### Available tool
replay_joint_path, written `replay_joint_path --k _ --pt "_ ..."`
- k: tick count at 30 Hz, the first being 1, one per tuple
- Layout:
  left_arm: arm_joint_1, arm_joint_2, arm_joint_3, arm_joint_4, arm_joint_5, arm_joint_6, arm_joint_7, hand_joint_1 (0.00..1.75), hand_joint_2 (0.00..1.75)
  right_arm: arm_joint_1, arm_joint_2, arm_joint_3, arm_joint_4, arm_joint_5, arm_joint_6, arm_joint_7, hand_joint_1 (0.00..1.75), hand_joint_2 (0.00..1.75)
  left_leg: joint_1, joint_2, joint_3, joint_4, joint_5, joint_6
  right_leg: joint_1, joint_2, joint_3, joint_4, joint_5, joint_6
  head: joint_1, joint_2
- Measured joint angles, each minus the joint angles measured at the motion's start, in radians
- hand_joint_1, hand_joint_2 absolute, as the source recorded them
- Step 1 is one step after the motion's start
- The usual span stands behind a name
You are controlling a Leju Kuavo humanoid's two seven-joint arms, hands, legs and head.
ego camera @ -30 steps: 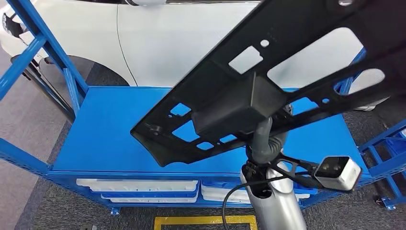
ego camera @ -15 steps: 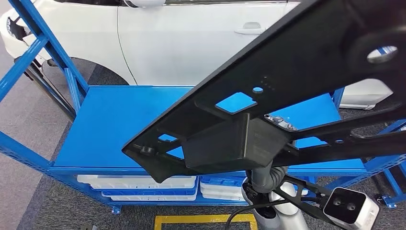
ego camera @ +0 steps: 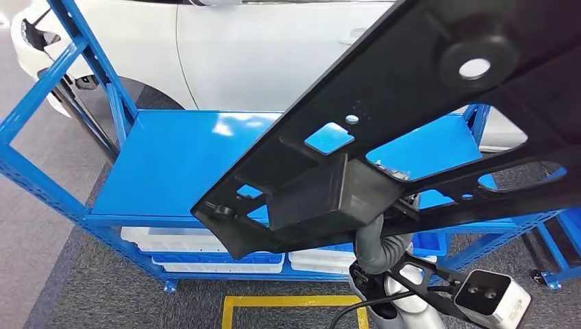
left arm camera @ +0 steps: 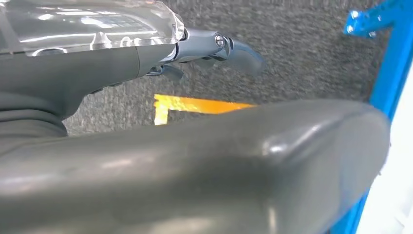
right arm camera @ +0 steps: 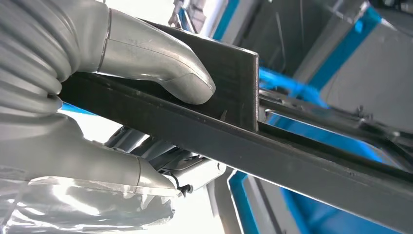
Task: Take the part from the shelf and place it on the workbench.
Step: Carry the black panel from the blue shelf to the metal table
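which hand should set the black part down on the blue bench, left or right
Right. The right robot hand already grips the black part, which hangs over the blue workbench. The left robot hand holds nothing and faces the floor.

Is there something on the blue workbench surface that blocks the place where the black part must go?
Nothing visible does. The right hand holds the black part above the workbench, whose visible top is bare. The part itself hides the right side.
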Motion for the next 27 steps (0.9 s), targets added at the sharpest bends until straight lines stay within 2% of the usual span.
replay_joint_path --k 1,2,4,5,6,7,8,9,11,12,13,15,16,17,18,20,21,22,23,24,25,26,27 --pt "0.001 0.0 0.0 0.0 0.0 0.001 0.001 0.0 0.0 0.001 -0.004 0.002 0.0 -0.003 0.007 0.0 1.75 1.75 0.002 0.002 -0.007 -0.001 0.011 0.007 -0.001 0.001 -0.007 0.01 -0.015 0.005 0.0 0.0" --pt "0.002 0.0 0.0 0.0 0.0 0.003 0.002 0.0 0.0 0.003 -0.007 0.004 0.001 -0.006 0.015 0.0 1.75 1.75 0.004 0.005 -0.017 -0.003 0.023 0.013 -0.003 0.001 -0.019 0.039 -0.05 0.009 0.0 0.0" --pt "0.004 0.002 0.0 0.0 -0.001 0.007 0.005 0.0 0.0 0.008 -0.012 0.006 0.001 -0.013 0.032 0.0 1.75 1.75 0.004 0.008 -0.042 -0.003 0.044 0.021 -0.007 0.001 -0.057 0.157 -0.155 0.016 0.0 0.0" --pt "0.006 0.003 0.0 0.0 -0.002 0.009 0.008 0.0 0.0 0.01 -0.014 0.008 0.002 -0.017 0.04 0.0 1.75 1.75 0.003 0.009 -0.056 -0.002 0.054 0.022 -0.007 0.001 -0.072 0.226 -0.195 0.018 0.0 0.0" --pt "0.008 0.005 0.0 0.0 -0.003 0.011 0.011 0.0 0.0 0.013 -0.016 0.01 0.002 -0.021 0.046 0.0 1.75 1.75 0.002 0.01 -0.071 0.0 0.064 0.021 -0.008 0.001 -0.077 0.277 -0.213 0.02 0.0 0.0" --pt "0.01 0.007 0.0 0.0 -0.005 0.013 0.015 0.0 0.0 0.016 -0.018 0.011 0.003 -0.024 0.051 0.0 1.75 1.75 0.002 0.011 -0.085 0.002 0.073 0.02 -0.008 0.001 -0.064 0.294 -0.208 0.02 0.0 0.0" --pt "0.012 0.009 0.0 0.0 -0.008 0.015 0.019 0.0 0.0 0.019 -0.02 0.011 0.003 -0.027 0.056 0.0 1.75 1.75 0.001 0.011 -0.099 0.006 0.081 0.018 -0.008 0.001 -0.032 0.274 -0.188 0.018 0.0 0.0" --pt "0.013 0.011 0.0 0.0 -0.011 0.017 0.022 0.0 0.0 0.021 -0.022 0.011 0.004 -0.029 0.061 0.0 1.75 1.75 0.001 0.011 -0.112 0.01 0.088 0.016 -0.007 0.001 0.017 0.219 -0.166 0.015 0.0 0.0" --pt "0.015 0.013 0.0 0.0 -0.017 0.017 0.028 0.0 0.0 0.025 -0.024 0.009 0.003 -0.029 0.077 0.0 1.75 1.75 0.0 0.01 -0.13 0.017 0.101 0.009 -0.004 0.001 0.125 0.074 -0.157 0.004 0.0 0.0" --pt "0.016 0.013 0.0 0.0 -0.019 0.016 0.031 0.0 0.0 0.028 -0.025 0.007 0.003 -0.028 0.085 0.0 1.75 1.75 0.0 0.009 -0.133 0.019 0.107 0.004 0.0 0.002 0.158 0.024 -0.162 -0.001 0.0 0.0" --pt "0.016 0.014 0.0 0.0 -0.02 0.013 0.033 0.0 0.0 0.029 -0.026 0.003 0.002 -0.026 0.09 -0.001 1.75 1.75 0.0 0.009 -0.135 0.017 0.114 -0.002 0.004 0.002 0.173 -0.003 -0.168 -0.006 0.0 0.0" --pt "0.017 0.015 0.0 0.0 -0.021 0.005 0.036 0.0 0.0 0.031 -0.031 -0.003 0.003 -0.026 0.095 -0.001 1.75 1.75 0.001 0.009 -0.139 0.013 0.127 -0.015 0.005 0.0 0.165 -0.014 -0.153 -0.018 0.0 0.0" --pt "0.017 0.015 0.0 0.0 -0.021 0.001 0.037 0.0 0.0 0.03 -0.033 -0.006 0.003 -0.028 0.095 -0.001 1.75 1.75 0.002 0.008 -0.145 0.019 0.116 -0.019 0.003 -0.002 0.158 -0.018 -0.143 -0.026 0.0 0.0" --pt "0.019 0.015 0.0 0.0 -0.021 -0.004 0.036 0.0 0.0 0.029 -0.036 -0.009 0.004 -0.032 0.095 -0.001 1.75 1.75 0.002 0.008 -0.156 0.041 0.087 -0.023 0.001 -0.003 0.148 -0.021 -0.131 -0.034 0.0 0.0" --pt "0.019 0.015 0.0 0.0 -0.021 -0.007 0.035 0.0 0.0 0.028 -0.039 -0.012 0.004 -0.035 0.095 0.0 1.75 1.75 0.003 0.008 -0.171 0.084 0.041 -0.025 0.0 -0.005 0.136 -0.023 -0.119 -0.04 0.0 0.0" --pt "0.019 0.014 0.0 0.0 -0.021 -0.013 0.033 0.0 0.0 0.028 -0.046 -0.015 0.005 -0.041 0.095 0.0 1.75 1.75 0.004 0.008 -0.203 0.209 -0.054 -0.03 0.002 -0.005 0.106 -0.022 -0.096 -0.046 0.0 0.0" --pt "0.019 0.014 0.0 0.0 -0.021 -0.014 0.032 0.0 0.0 0.028 -0.05 -0.017 0.006 -0.042 0.095 0.0 1.75 1.75 0.004 0.008 -0.21 0.264 -0.075 -0.032 0.003 -0.005 0.091 -0.021 -0.085 -0.045 0.0 0.0" --pt "0.019 0.014 0.0 0.0 -0.022 -0.015 0.032 0.0 0.0 0.028 -0.055 -0.017 0.007 -0.042 0.094 0.0 1.75 1.75 0.004 0.008 -0.205 0.294 -0.071 -0.033 0.003 -0.005 0.075 -0.019 -0.074 -0.044 0.0 0.0" --pt "0.019 0.013 0.0 0.0 -0.022 -0.015 0.033 0.0 0.0 0.028 -0.059 -0.018 0.008 -0.043 0.091 0.0 1.75 1.75 0.005 0.008 -0.184 0.291 -0.047 -0.034 0.003 -0.005 0.059 -0.016 -0.063 -0.042 0.0 0.0" --pt "0.018 0.013 0.0 0.0 -0.022 -0.015 0.035 0.0 0.0 0.028 -0.063 -0.018 0.009 -0.042 0.086 0.0 1.75 1.75 0.005 0.008 -0.145 0.253 -0.017 -0.033 0.002 -0.005 0.044 -0.013 -0.053 -0.039 0.0 0.0" --pt "0.017 0.013 0.0 0.0 -0.024 -0.014 0.038 0.0 0.0 0.028 -0.066 -0.018 0.009 -0.042 0.08 0.0 1.75 1.75 0.005 0.008 -0.092 0.189 0.001 -0.032 0.002 -0.005 0.031 -0.009 -0.044 -0.035 0.0 0.0" --pt "0.015 0.013 0.0 0.0 -0.027 -0.014 0.043 0.0 0.0 0.028 -0.068 -0.018 0.009 -0.041 0.073 0.0 1.75 1.75 0.003 0.007 -0.035 0.11 0.002 -0.028 0.003 -0.005 0.02 -0.005 -0.036 -0.031 0.0 0.0" --pt "0.014 0.013 0.0 0.0 -0.029 -0.013 0.05 0.0 0.0 0.028 -0.071 -0.018 0.008 -0.039 0.066 0.0 1.75 1.75 0.001 0.006 0.007 0.047 -0.007 -0.024 0.004 -0.005 0.014 -0.002 -0.027 -0.025 0.0 0.0"
